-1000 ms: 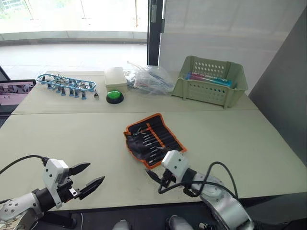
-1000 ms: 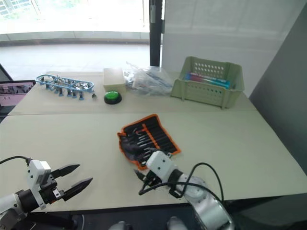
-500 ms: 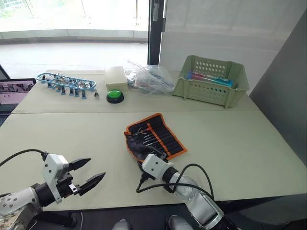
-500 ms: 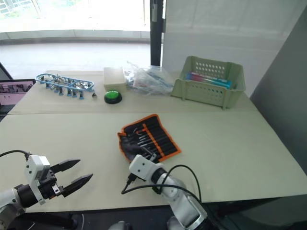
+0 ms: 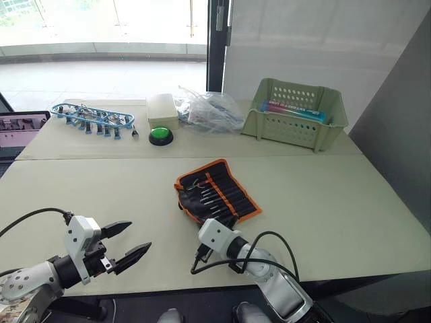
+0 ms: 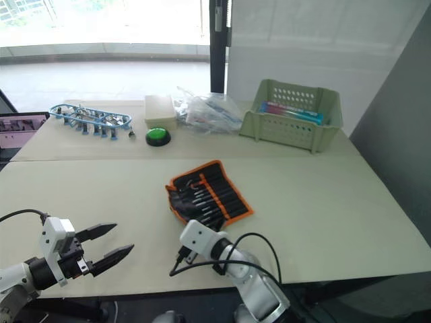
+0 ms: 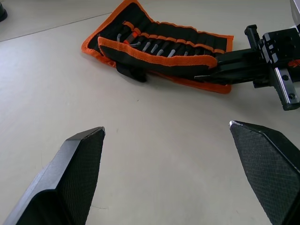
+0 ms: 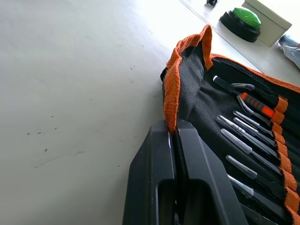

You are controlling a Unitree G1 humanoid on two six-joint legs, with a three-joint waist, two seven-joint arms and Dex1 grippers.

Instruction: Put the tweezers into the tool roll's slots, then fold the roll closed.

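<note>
The right claw [image 8: 176, 140] is clenched on the orange edging of the tool roll [image 5: 217, 194], pinching the near flap between its two black fingers, which press flat together with the fabric rising out from between them. The roll lies on the pale surface [image 5: 337, 202] just beyond that claw, partly open: the gripped flap stands up and curls over the row of slots. The tweezers [image 8: 243, 154] sit in the slots side by side, their slim metal ends showing just past the claw's fingertips; one tool further along has an orange grip. How many tweezers are seated is hard to count, since the raised flap hides part of the row.

The left claw [image 5: 128, 243] hangs released, its two dark fingers spread wide with nothing between them, low over bare surface. The roll lies well apart from it, off towards the right claw.

Far beyond both claws, at the back of the surface, stand a green button [image 5: 161, 135], a blue-framed row of small tools [image 5: 93, 117] and a pale green basket [image 5: 296, 113].
</note>
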